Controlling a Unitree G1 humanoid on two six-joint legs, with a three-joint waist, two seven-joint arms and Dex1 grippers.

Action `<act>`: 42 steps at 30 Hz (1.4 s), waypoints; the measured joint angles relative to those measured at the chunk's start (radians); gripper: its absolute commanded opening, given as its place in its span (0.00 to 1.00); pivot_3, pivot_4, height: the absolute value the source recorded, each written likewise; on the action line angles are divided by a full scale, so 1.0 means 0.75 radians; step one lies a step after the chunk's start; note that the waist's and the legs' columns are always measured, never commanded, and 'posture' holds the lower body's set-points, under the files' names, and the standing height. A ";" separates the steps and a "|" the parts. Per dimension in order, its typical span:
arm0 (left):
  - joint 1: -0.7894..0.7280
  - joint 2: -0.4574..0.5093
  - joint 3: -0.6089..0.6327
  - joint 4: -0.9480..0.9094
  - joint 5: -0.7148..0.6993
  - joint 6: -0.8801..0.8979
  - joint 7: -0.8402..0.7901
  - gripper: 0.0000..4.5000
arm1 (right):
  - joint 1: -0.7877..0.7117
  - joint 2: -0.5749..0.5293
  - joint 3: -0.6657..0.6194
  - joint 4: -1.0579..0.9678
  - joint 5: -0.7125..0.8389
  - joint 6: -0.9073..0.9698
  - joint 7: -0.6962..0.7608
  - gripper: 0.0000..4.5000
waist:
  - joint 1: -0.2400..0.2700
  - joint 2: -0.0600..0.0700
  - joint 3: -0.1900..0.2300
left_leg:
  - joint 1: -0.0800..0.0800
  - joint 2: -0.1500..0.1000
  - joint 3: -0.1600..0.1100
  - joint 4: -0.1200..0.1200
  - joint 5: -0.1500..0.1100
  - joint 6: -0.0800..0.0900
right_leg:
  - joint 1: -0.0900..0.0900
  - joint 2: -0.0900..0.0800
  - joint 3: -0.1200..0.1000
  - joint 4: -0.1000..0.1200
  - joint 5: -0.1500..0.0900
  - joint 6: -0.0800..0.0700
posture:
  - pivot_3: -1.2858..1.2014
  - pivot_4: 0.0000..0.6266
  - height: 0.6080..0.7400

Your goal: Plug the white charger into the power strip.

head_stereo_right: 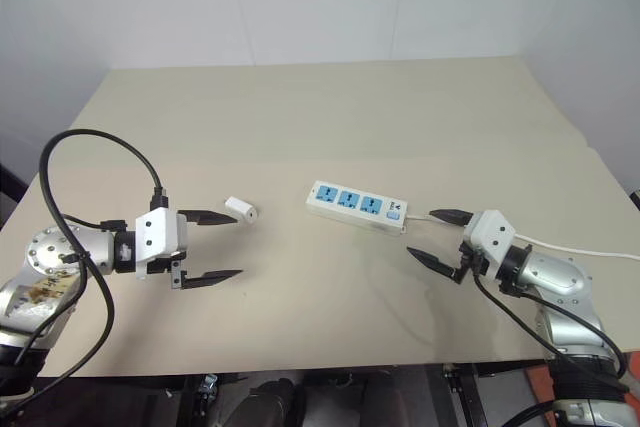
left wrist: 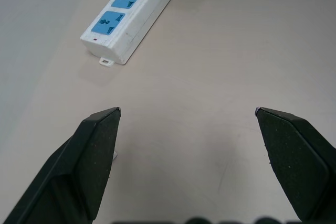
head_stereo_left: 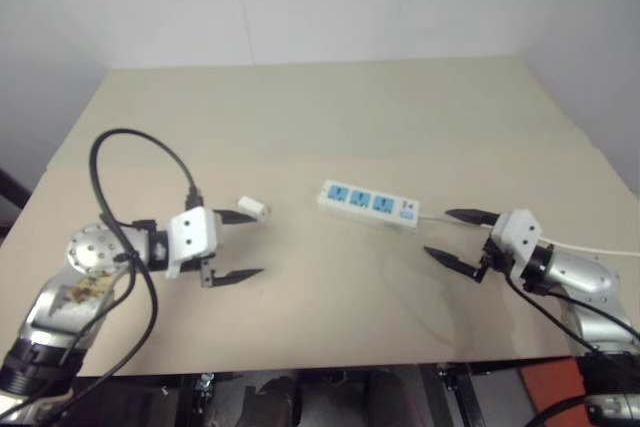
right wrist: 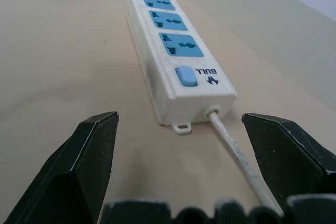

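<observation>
Left tool (head_stereo_right: 213,246) and right tool (head_stereo_right: 435,235) nearest, both spread apart, empty; white charger (head_stereo_right: 241,209) lies on table (head_stereo_right: 330,127) just beside left tool's far finger, near power strip (head_stereo_right: 356,204); charger likely light, rigid, smooth; pinch its flat sides.

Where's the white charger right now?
The white charger lies on the table, just beyond the open left gripper, left of the power strip and apart from it.

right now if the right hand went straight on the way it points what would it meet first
Most likely the power strip: the open right hand faces its switch end, where the thin cord runs out between the fingers. Depth is uncertain, so it could brush the cord first.
</observation>
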 measured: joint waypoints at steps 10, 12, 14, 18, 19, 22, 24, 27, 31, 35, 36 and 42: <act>0.000 0.000 0.000 0.000 0.002 0.000 0.004 1.00 | -0.001 0.000 0.000 0.005 0.000 -0.002 0.004 0.99 | 0.000 0.000 0.000 | 0.000 0.000 0.000 0.000 0.000 0.000 | 0.000 0.000 0.000 0.000 0.000 0.000 | 0.52 0.24 1.00; 0.000 0.000 0.000 0.000 0.002 0.000 0.004 1.00 | -0.001 0.000 0.000 0.005 0.000 -0.002 0.005 0.99 | 0.000 0.000 0.000 | 0.000 0.000 0.000 0.000 0.000 0.000 | 0.000 0.000 0.000 0.000 0.000 0.000 | 0.52 0.24 1.00; 0.000 0.000 0.000 0.000 0.002 0.000 0.004 1.00 | -0.002 0.000 0.000 0.007 0.000 -0.001 0.009 0.99 | 0.000 0.000 0.000 | 0.000 0.000 0.000 0.000 0.000 0.000 | 0.000 0.000 0.000 0.000 0.000 0.000 | 0.52 0.24 1.00; 0.000 0.000 -0.006 -0.001 0.002 0.001 0.004 1.00 | -0.064 -0.013 0.001 0.076 0.001 0.014 0.016 0.99 | -0.002 0.000 0.000 | 0.000 0.000 0.002 0.000 0.000 0.000 | 0.000 0.000 0.001 0.000 0.001 0.000 | 0.52 0.24 1.00; 0.000 0.000 -0.008 0.000 0.003 0.002 0.003 1.00 | -0.099 -0.021 0.006 0.113 -0.001 0.029 0.027 0.99 | -0.002 0.000 0.000 | 0.000 0.000 0.002 0.000 0.000 0.000 | 0.000 0.001 0.001 0.000 0.001 0.000 | 0.52 0.24 1.00; -0.016 0.000 -0.027 -0.002 0.004 0.004 -0.003 1.00 | -0.259 -0.040 0.040 0.309 -0.049 0.045 0.046 0.99 | -0.006 0.000 0.000 | 0.000 0.001 0.004 0.001 0.000 0.000 | 0.000 0.001 0.003 -0.001 0.003 -0.001 | 0.52 0.24 1.00; -0.025 0.000 -0.037 -0.001 0.008 0.005 -0.008 1.00 | -0.378 -0.044 0.080 0.473 -0.106 0.034 0.056 0.99 | -0.008 0.000 0.000 | 0.000 0.002 0.004 0.001 0.000 0.000 | 0.000 0.003 0.003 -0.002 0.003 -0.001 | 0.52 0.24 1.00; -0.034 -0.002 -0.054 0.000 0.012 0.008 -0.008 1.00 | -0.538 -0.014 0.126 0.704 -0.161 0.017 0.069 0.95 | -0.011 0.000 0.000 | -0.001 0.004 0.006 0.000 0.004 -0.007 | -0.002 0.004 0.003 -0.002 0.003 -0.002 | 0.52 0.24 1.00; -0.038 -0.006 -0.057 -0.008 0.012 0.017 -0.003 1.00 | -0.647 0.009 0.190 0.892 -0.223 -0.009 0.133 0.71 | -0.013 0.000 0.000 | -0.002 0.005 0.006 0.000 0.004 -0.007 | -0.002 0.004 0.003 -0.003 0.003 -0.002 | 0.52 0.24 1.00; -0.017 -0.003 -0.055 -0.045 0.009 0.051 0.002 1.00 | -0.686 0.017 0.215 0.976 -0.255 -0.088 0.164 0.40 | -0.013 0.000 0.000 | -0.002 0.005 0.007 0.001 0.004 -0.006 | -0.002 0.004 0.004 -0.003 0.004 -0.002 | 0.52 0.24 1.00; -0.003 0.003 -0.055 -0.061 0.009 0.065 0.002 1.00 | -0.688 0.021 0.215 0.988 -0.257 -0.104 0.172 0.32 | -0.013 0.000 0.000 | -0.001 0.005 0.007 0.001 0.004 -0.006 | -0.002 0.004 0.004 -0.003 0.004 -0.002 | 0.52 0.24 1.00; 0.014 0.005 -0.055 -0.089 0.009 0.090 0.008 1.00 | -0.680 0.024 0.213 0.986 -0.263 -0.141 0.190 0.00 | -0.013 0.000 0.000 | -0.001 0.006 0.007 0.001 0.004 -0.006 | -0.002 0.005 0.004 -0.003 0.005 -0.002 | 0.52 0.24 1.00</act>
